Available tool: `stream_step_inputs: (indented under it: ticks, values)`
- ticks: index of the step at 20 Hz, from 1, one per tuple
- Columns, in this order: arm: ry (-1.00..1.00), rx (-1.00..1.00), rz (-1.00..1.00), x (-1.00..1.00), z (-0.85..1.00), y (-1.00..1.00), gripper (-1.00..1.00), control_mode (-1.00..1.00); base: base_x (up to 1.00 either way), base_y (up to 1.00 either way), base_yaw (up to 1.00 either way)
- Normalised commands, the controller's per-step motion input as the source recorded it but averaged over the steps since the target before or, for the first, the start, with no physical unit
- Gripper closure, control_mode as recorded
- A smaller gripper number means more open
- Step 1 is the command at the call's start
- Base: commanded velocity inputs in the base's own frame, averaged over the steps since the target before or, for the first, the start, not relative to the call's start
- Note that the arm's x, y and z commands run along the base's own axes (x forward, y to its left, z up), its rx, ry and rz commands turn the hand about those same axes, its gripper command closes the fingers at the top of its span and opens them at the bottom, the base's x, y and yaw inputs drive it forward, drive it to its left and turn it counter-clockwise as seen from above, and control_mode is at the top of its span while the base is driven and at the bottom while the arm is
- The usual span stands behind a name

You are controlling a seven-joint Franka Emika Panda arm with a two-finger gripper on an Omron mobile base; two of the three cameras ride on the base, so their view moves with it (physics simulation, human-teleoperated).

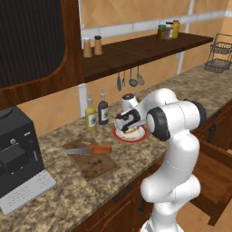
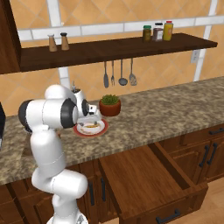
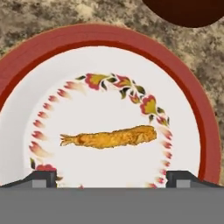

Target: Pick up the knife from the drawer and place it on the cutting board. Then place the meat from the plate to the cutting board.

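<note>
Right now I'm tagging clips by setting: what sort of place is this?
A home-style kitchen: a granite counter over wooden cabinets, a coffee machine, and utensils hanging under a spice shelf.

This is a home kitchen, rendered rather than filmed. A speckled granite counter (image 2: 175,105) runs along a tan tiled wall, with reddish-brown wooden cabinets below and one drawer (image 2: 148,179) pulled open. A dark shelf (image 2: 118,46) holds shakers (image 2: 58,42) on the left and spice jars (image 2: 157,31) on the right; utensils (image 2: 118,74) hang beneath it. On the counter stand a black coffee machine (image 1: 16,158) at far left, two bottles (image 1: 96,113), a cutting board (image 1: 90,163) with a knife (image 1: 88,150), a red-rimmed plate (image 3: 109,39), and a potted plant (image 2: 110,105).
</note>
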Motion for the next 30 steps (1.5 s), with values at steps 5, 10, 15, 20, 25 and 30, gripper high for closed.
stream_step_inputs:
  ticks: [5, 10, 15, 20, 25, 30]
  values:
    - [0.04, 0.18, -0.28, 0.23, -0.01, -0.17, -1.0, -1.0, 0.0, 0.0, 0.0]
    - [0.0, 0.02, -0.3, -0.17, -0.02, -0.03, -1.0, -1.0, 0.0, 0.0, 0.0]
    - [0.05, 0.0, -0.29, -0.14, -0.09, 0.0, -1.0, -1.0, 0.0, 0.0, 0.0]
    - [0.02, 0.01, -0.22, 0.13, -0.34, 0.0, -1.0, -1.0, 0.0, 0.0, 0.0]
    - [0.0, 0.02, -0.16, 0.4, -0.25, 0.0, -1.0, -1.0, 0.0, 0.0, 0.0]
    - [0.0, 0.03, -0.12, 0.11, -0.16, 0.0, -1.0, -1.0, 0.0, 0.0, 0.0]
